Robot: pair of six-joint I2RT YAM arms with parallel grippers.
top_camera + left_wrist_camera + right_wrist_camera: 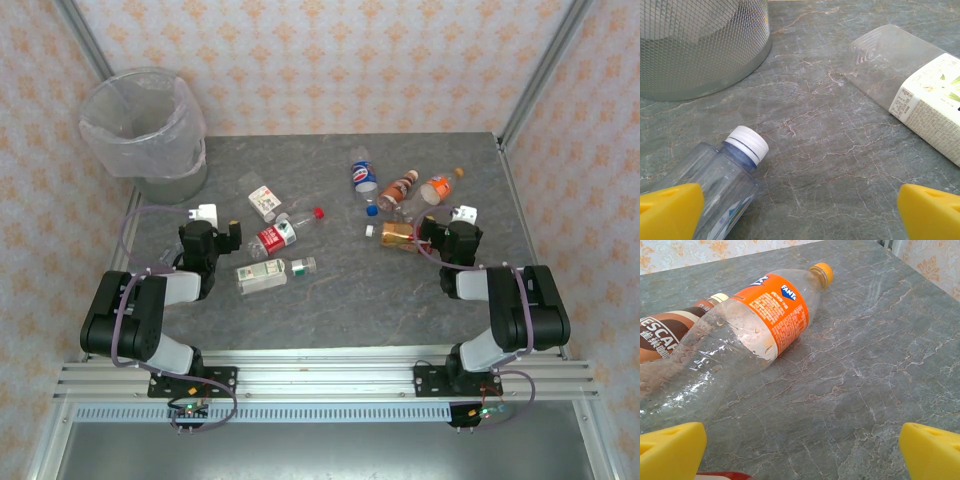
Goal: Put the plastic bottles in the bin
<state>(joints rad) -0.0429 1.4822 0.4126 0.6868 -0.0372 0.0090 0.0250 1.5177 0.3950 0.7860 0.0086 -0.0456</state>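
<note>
Several plastic bottles lie on the grey table. A white-green one (262, 201), a red-labelled one (280, 233) and another white-green one (270, 274) lie right of my left gripper (210, 226). Blue (363, 175), brown (400, 188) and orange (437, 188) ones lie beyond my right gripper (452, 228). The bin (140, 125) stands at the far left corner. My left gripper (800, 212) is open low over bare table, a white-capped clear bottle (735, 165) by its left finger. My right gripper (802, 452) is open, with the orange Fanta bottle (775, 315) ahead on its left.
The bin's wall (700, 45) rises ahead-left of the left gripper, with a white-green labelled bottle (930, 110) ahead-right. A brown-labelled bottle (665, 335) lies behind the Fanta one. Another brown bottle (397, 234) lies left of the right gripper. Metal posts and patterned walls enclose the table.
</note>
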